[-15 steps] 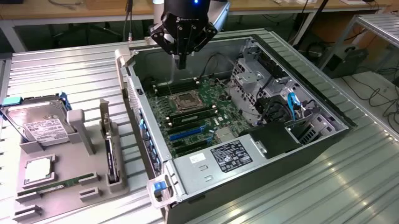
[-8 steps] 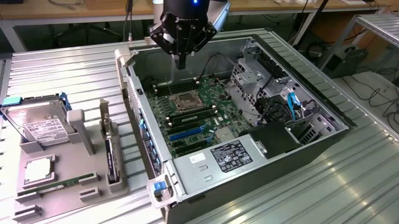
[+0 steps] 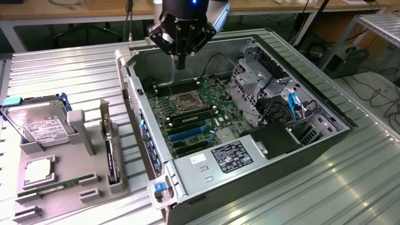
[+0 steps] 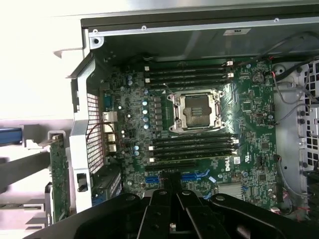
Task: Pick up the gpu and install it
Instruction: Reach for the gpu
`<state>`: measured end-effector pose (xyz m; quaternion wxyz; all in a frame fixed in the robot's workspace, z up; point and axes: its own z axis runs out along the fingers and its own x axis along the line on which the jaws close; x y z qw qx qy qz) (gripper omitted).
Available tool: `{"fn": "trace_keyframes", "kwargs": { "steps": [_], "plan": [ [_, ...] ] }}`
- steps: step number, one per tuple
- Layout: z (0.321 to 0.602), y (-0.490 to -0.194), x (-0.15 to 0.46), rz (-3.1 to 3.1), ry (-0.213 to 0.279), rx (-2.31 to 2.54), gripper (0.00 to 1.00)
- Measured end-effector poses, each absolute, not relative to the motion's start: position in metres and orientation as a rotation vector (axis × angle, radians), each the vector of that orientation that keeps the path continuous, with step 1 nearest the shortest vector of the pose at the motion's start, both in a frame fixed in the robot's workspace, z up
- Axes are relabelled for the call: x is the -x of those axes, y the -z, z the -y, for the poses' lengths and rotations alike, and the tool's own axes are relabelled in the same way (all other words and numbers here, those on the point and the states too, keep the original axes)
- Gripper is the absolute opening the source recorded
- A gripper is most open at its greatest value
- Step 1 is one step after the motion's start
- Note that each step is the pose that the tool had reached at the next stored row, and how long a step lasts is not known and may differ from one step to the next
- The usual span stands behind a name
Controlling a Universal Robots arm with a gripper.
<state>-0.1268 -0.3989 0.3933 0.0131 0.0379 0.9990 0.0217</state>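
The gripper (image 3: pixel 181 63) hangs with its fingers pressed together, holding nothing. Directly beneath it lies the motherboard (image 3: pixel 194 112), inside the open case (image 3: pixel 132 89). Well off to its side, beyond the case wall toward the exterior view's left, the gpu (image 3: pixel 111 154) stands on edge in a grey fixture (image 3: pixel 78 136), untouched. The pick-up likely goes best with fingers spread before reaching the card, meeting its top edge squarely, then drawing it straight up out of its slot.
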Motion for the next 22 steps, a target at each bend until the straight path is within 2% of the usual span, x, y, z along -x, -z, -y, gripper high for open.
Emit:
{"fn": "trace_keyframes", "kwargs": {
  "steps": [22],
  "plan": [
    [0.3989, -0.3933, 0.1360, -3.112, -0.068, -0.118, 0.11]
  ]
}}
